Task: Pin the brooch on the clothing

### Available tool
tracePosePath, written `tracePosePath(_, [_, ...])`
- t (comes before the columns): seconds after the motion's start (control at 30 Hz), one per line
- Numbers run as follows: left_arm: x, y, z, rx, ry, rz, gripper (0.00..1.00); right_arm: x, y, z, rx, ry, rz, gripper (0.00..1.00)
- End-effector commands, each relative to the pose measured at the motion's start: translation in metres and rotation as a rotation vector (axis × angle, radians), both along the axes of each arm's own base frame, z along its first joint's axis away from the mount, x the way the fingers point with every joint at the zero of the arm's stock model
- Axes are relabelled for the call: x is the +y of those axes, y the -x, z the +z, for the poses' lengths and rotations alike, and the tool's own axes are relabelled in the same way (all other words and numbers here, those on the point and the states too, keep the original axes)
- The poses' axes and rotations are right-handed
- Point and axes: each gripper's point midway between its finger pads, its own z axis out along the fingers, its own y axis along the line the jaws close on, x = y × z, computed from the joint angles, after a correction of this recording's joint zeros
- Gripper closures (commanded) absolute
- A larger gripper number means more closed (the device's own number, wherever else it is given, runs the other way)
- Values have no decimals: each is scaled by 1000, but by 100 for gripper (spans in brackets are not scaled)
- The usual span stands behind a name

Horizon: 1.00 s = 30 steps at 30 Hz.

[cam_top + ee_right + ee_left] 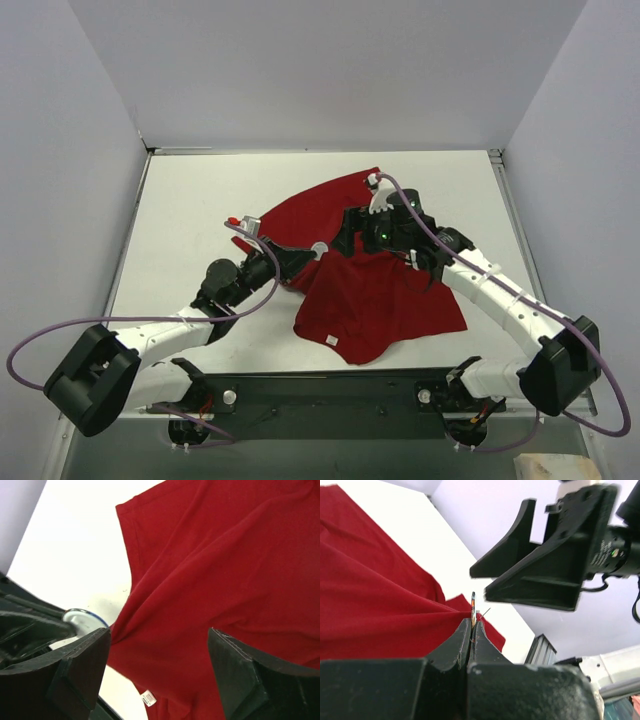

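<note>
The left gripper (471,626) is pinching the brooch (473,606) between its pressed-together fingertips. It is holding the disc upright and edge-on to its own wrist camera, with a thin pin poking out just beside it. The brooch is hanging above the table, right at a raised fold of the clothing (380,295); I cannot tell whether the pin is touching the fabric. In the right wrist view the disc is showing a silvery face, just beside the edge of the red cloth.

The right gripper (157,637) is facing the left one from close by. Its fingers are spread wide and gripping nothing, and it is hovering over the shirt's gathered middle. In the top view the brooch is sitting between the two grippers.

The clothing is lying rumpled across the middle of the white table (200,190). One part is reaching toward the far side and a broader part is spreading toward the arm bases. A small white label (148,698) is showing at its near edge.
</note>
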Motion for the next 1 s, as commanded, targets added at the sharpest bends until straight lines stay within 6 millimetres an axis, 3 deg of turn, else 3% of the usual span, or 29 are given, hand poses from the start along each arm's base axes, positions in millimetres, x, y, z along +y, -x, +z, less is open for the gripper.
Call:
tracePosePath(0.0, [-6,3,15,-59,-11,-61,100,-6,7,27,-100,-86,95,17])
tracePosePath(0.13, [-6,8,7,-60,-57,-113,100,-4,17,43,-181,-152,210,9])
tracePosePath(0.2, [-4,9,2,-61,-79,-135,100,7,32,52,-203,-207,321,6])
tracePosePath(0.4, [-6,26,-3,-101,-129,-289,100,30,68,59,-175,-343,577,5])
tracePosePath(0.5, [-7,36,-5,-124,-139,-365,100,34,76,56,-155,-357,616,5])
tracePosePath(0.67, [-6,45,-4,-151,-140,-413,100,39,83,46,-119,-351,646,7])
tracePosePath(0.83, [-2,44,1,-168,-137,-398,100,43,83,41,-97,-374,648,19])
tracePosePath(0.97, [1,44,3,-180,-144,-391,100,42,81,40,-97,-395,640,19])
